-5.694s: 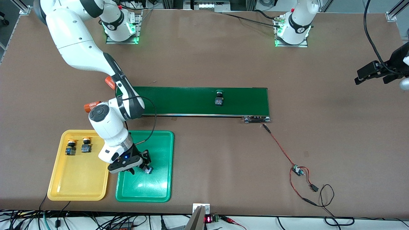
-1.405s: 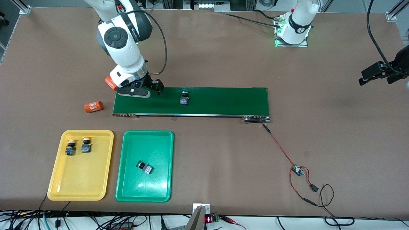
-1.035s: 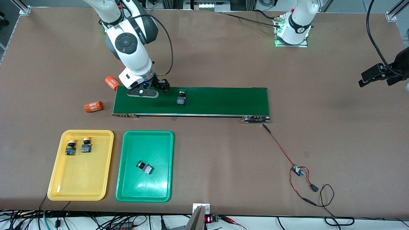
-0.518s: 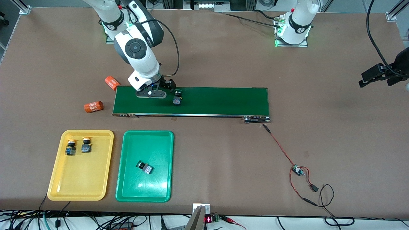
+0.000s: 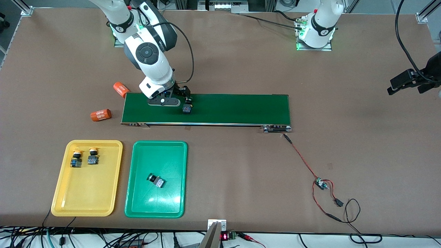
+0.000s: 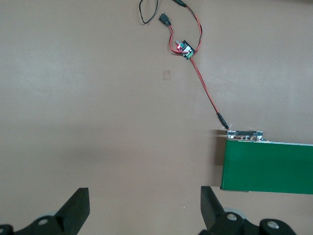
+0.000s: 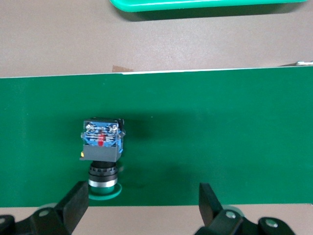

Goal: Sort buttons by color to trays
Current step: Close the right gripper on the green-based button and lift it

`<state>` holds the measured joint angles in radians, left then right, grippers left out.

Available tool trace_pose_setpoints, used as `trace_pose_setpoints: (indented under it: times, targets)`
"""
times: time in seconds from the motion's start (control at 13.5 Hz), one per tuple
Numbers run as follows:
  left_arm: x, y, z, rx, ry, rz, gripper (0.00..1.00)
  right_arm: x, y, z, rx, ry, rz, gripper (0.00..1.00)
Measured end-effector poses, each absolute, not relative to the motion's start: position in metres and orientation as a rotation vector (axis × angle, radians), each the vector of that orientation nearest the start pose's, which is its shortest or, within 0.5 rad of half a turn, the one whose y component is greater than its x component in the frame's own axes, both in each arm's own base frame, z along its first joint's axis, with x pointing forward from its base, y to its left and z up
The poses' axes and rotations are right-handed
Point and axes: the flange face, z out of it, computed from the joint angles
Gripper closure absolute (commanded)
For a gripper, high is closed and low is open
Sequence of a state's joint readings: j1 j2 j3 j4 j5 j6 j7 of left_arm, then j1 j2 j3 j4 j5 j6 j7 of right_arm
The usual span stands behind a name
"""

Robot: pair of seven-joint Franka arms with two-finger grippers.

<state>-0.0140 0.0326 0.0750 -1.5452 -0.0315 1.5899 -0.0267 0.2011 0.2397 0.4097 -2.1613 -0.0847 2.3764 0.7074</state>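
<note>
Two yellow-capped push-buttons (image 5: 84, 157) are lying in the shallow yellow plastic tray (image 5: 86, 199) and one green-capped button (image 5: 156, 180) in the matching green tray (image 5: 172, 203); the last green-capped button (image 5: 187, 107) is sitting on the long dark green conveyor belt (image 5: 241, 109), under the right gripper (image 5: 176, 99), fingers apart; the left gripper (image 5: 401, 80) is waiting, jaws spread
</note>
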Motion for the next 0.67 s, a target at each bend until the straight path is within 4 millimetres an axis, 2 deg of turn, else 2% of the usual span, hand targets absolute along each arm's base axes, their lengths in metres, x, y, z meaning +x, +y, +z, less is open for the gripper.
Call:
trace_pose_setpoints:
  times: [0.67]
  targets:
    - [0.567, 0.04, 0.616, -3.166, -0.165, -0.01, 0.0, 0.467, 0.323, 0.275, -3.073, 0.078, 0.017, 0.0]
